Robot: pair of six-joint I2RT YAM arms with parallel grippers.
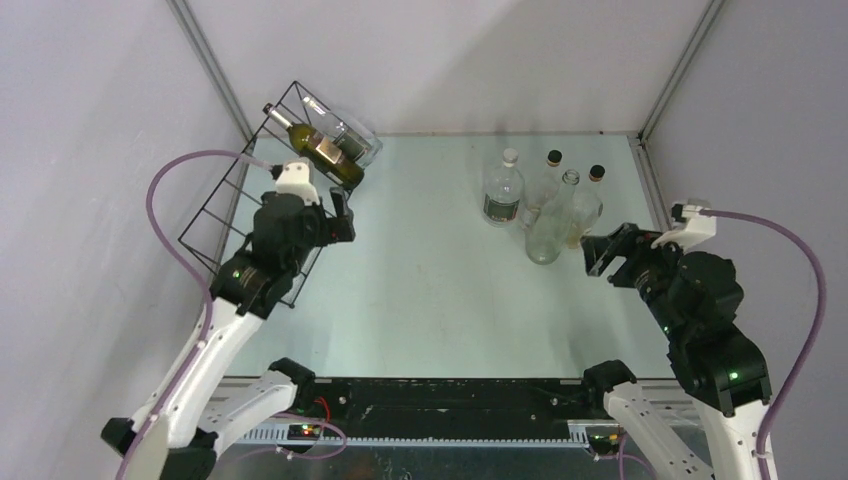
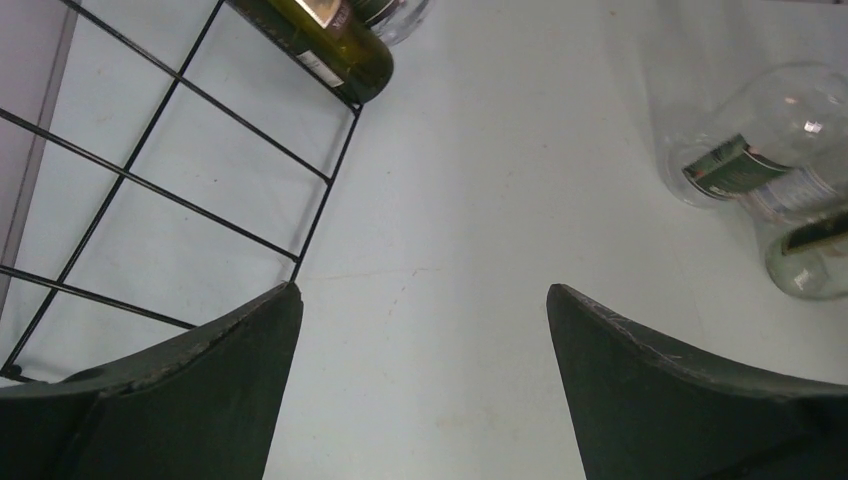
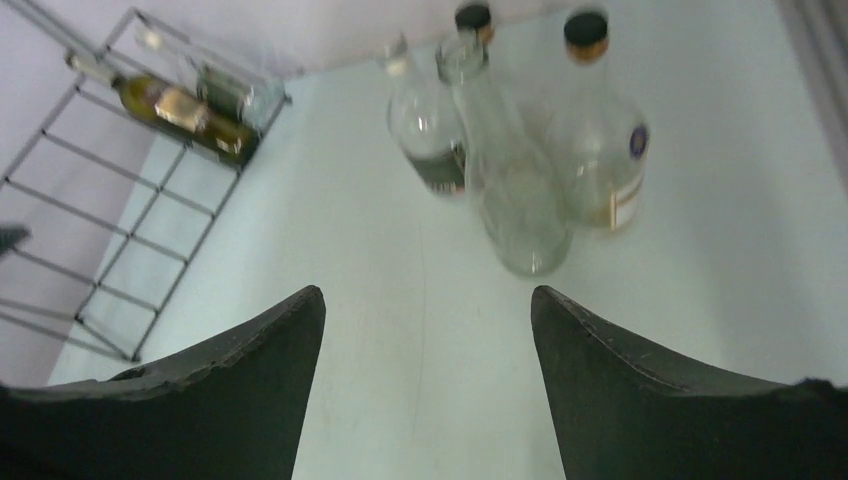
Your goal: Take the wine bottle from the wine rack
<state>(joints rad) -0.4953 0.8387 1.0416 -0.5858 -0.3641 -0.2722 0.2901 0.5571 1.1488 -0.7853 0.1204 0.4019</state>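
The black wire wine rack (image 1: 222, 178) leans in the far left corner. A green wine bottle (image 1: 322, 150) with a gold label lies across its upper end, next to a clear bottle (image 1: 347, 130). My left gripper (image 1: 340, 215) is open and empty, just below the green bottle and beside the rack's right edge. In the left wrist view (image 2: 420, 290) the green bottle (image 2: 335, 40) and rack (image 2: 326, 195) sit ahead to the left. My right gripper (image 1: 600, 250) is open and empty near the standing bottles. The right wrist view (image 3: 428, 292) shows the rack (image 3: 160, 190) and green bottle (image 3: 180, 108) far left.
Several clear glass bottles stand at the back right: a white-capped one (image 1: 502, 188), a tall uncapped one (image 1: 548, 225) and two dark-capped ones (image 1: 590, 200). They also show in the right wrist view (image 3: 515, 200). Grey walls close the table's left, back and right.
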